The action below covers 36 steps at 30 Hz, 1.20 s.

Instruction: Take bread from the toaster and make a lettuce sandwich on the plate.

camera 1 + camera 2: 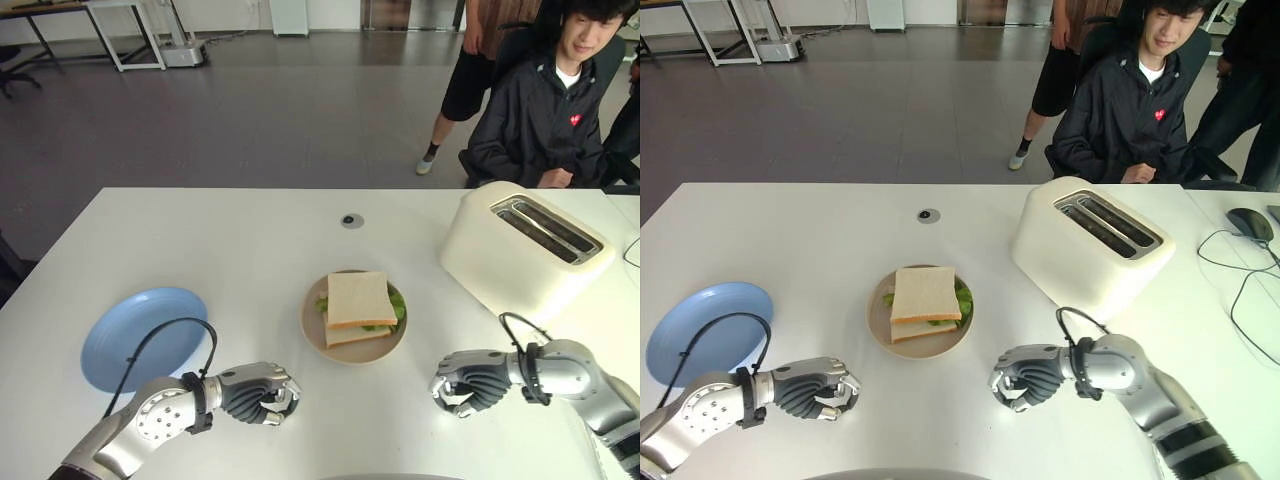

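Both hands are curled into loose fists of dark grey segmented fingers with nothing inside them. The left hand (258, 392) rests low at the near edge, and the right hand (470, 382) sits opposite it, palm turned inward. Each joins a rounded, brushed-metal forearm with a thin black cable looping off the wrist.

They hover over a broad white table (220, 240) with a smooth matte top and a softly rounded far corner. At the back right stands the toaster (520, 250), a cream-white box with rounded edges and a satin shell. Two long dark slots framed in shiny metal run across its top.

On the left lies a blue plate (120, 340), a glossy, shallow disc just ahead of the left forearm. Between the two hands and a little farther back sits a smaller tan plate (350, 353), round and matte. It carries the sandwich (358, 300): two square slices of pale, fine-grained bread with light brown crust. The upper slice is turned slightly askew from the lower.

Crinkled green lettuce (398, 305) pokes out between the slices on both sides. Off to the right, beyond the toaster, is a dark oval computer mouse (1247, 222). A small round grey grommet (352, 221) is set flush into the tabletop behind the sandwich.
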Available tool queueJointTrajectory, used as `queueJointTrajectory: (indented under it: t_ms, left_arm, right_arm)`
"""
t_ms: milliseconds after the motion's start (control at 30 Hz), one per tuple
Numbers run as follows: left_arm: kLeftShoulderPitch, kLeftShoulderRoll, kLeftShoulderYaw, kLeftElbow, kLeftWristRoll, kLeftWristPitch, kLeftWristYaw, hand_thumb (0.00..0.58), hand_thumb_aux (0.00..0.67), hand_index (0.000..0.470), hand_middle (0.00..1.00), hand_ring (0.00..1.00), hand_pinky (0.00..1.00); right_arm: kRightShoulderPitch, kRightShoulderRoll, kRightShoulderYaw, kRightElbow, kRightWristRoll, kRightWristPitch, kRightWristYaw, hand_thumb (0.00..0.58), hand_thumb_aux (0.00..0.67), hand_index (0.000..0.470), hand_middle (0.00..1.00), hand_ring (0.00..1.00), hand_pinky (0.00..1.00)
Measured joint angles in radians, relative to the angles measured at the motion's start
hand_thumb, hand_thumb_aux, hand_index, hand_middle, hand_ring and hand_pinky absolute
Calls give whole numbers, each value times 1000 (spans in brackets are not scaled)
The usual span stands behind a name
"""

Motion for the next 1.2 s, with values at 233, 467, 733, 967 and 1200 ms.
queueJointTrajectory:
  t_ms: [233, 467, 733, 967, 1200]
  left_arm:
    - [-259, -213, -89, 235, 290, 19, 278, 580, 670, 470, 1000, 1000, 1000]
    - [-515, -375, -145, 512, 461, 116, 503, 580, 670, 470, 1000, 1000, 1000]
    - [-715, -429, -192, 801, 490, 58, 645, 575, 607, 426, 957, 957, 957]
    - [-388, -238, -83, 283, 126, -33, 369, 0, 0, 0, 0, 0, 0]
    - [-392, -387, 58, 290, -297, -112, 310, 0, 0, 0, 0, 0, 0]
  right_arm:
    - [-251, 227, 54, 385, -122, -3, -274, 580, 670, 470, 933, 933, 933]
    - [-471, 350, 44, 753, -146, 24, -501, 580, 670, 470, 898, 898, 898]
    - [-531, 391, 56, 872, -175, -67, -635, 209, 134, 94, 584, 584, 584]
    - [-353, 211, -56, 508, 111, -207, -453, 0, 0, 0, 0, 0, 0]
    - [-314, 297, -162, 396, 353, -201, -404, 0, 0, 0, 0, 0, 0]
